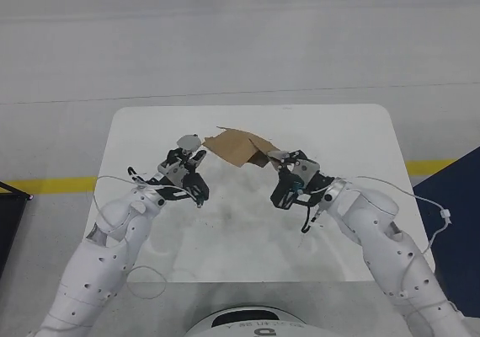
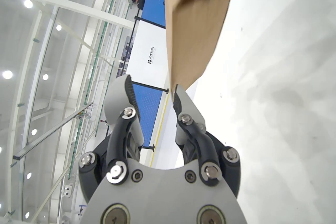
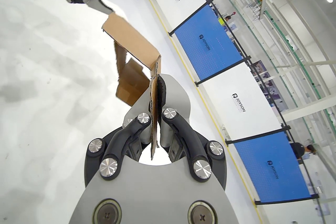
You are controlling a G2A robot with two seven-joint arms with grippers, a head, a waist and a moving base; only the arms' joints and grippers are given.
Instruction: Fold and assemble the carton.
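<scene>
Over the far half of the table (image 1: 324, 244), the left gripper (image 2: 152, 90) has its fingers spread, one tip touching the carton (image 1: 238, 147), which hangs half-opened with loose flaps, pinched by the clamped right gripper (image 3: 157, 89), so most folding seems undone.

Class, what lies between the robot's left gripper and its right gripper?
The carton, partly folded, spans that stretch in the top view: the right gripper clamps one edge, and the open left gripper sits at its opposite corner.
</scene>
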